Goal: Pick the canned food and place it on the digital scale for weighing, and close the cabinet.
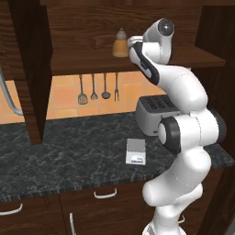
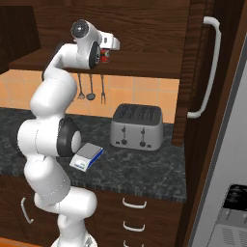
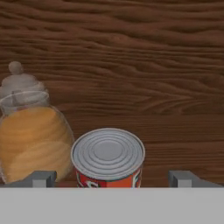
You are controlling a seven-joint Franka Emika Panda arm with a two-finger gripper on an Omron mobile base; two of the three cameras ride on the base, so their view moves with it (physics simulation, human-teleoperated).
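Reaching into the cabinet with the gripper spread wide, one fingertip low on the left of the hand view and the other low on the right, with nothing between them yet. Lined up on the canned food, which stands upright on the shelf just ahead, its ribbed silver top nearly centred in the gap, a little closer to the left tip. Probably still short of the can's sides, though depth is hard to judge from this angle. Crowded on the left by the tan bottle, just beside the can and perhaps touching it.

Picking step in hand, grasp not made. Calls next for a straight push forward until both tips flank the red label, keeping the left tip off the bottle, then a squeeze and a lift clear of the shelf.

Waiting below on the table: the digital scale, bare, just in front of the toaster. Cabinet door standing open, handle within sight, closing not yet done.
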